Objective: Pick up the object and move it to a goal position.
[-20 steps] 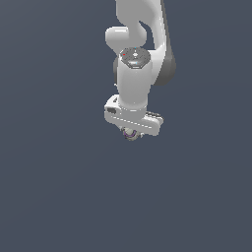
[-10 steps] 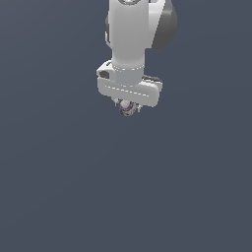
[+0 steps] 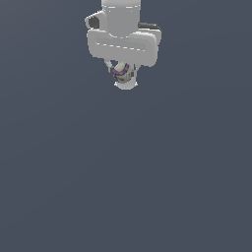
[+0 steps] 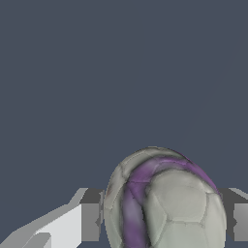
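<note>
The object (image 3: 122, 74) is a small roundish beige-grey lump with a purple band. It hangs under the white gripper (image 3: 123, 75) near the top of the exterior view. The gripper is shut on it and holds it above the dark grey floor. In the wrist view the object (image 4: 164, 203) fills the space between the two fingers (image 4: 89, 215), with the purple band curving over its top. The arm and hand body hide most of the fingers in the exterior view.
A plain dark grey floor (image 3: 128, 187) fills the rest of both views. No other object, container or goal marker shows.
The arm has lifted the gripper and the held object upward in the exterior view and come closer to the camera. The gripper stays shut on the object.
</note>
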{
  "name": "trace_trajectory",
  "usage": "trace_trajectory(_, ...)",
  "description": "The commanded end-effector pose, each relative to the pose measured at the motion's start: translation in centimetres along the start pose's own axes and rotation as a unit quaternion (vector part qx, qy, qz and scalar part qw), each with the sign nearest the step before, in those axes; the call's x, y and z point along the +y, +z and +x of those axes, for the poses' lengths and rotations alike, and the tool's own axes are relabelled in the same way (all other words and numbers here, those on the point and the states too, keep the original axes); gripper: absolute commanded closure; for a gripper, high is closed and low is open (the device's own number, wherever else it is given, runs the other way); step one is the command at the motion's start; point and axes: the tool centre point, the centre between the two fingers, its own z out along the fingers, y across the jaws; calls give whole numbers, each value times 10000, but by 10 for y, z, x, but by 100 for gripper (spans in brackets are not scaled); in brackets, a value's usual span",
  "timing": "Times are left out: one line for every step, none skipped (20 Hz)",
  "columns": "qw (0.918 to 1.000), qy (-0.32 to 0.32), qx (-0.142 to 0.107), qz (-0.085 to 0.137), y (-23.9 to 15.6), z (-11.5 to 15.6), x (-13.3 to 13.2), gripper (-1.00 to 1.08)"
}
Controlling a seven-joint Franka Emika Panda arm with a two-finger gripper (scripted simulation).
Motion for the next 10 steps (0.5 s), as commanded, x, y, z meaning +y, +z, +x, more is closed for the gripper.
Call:
trace_trajectory(10000,0,1,0,-24,-10,8,108)
trace_trajectory(10000,0,1,0,-33,-13,10,108)
trace_trajectory(10000,0,1,0,-41,-16,13,108)
trace_trajectory(10000,0,1,0,-49,-19,15,108)
trace_trajectory(10000,0,3,-2,-56,-22,18,108)
trace_trajectory(10000,0,3,-2,-63,-25,20,108)
trace_trajectory(10000,0,3,-2,-70,-27,22,108)
trace_trajectory(10000,0,3,-2,-75,-29,23,108)
trace_trajectory(10000,0,3,-2,-81,-31,25,108)
trace_trajectory(10000,0,3,-2,-86,-33,26,108)
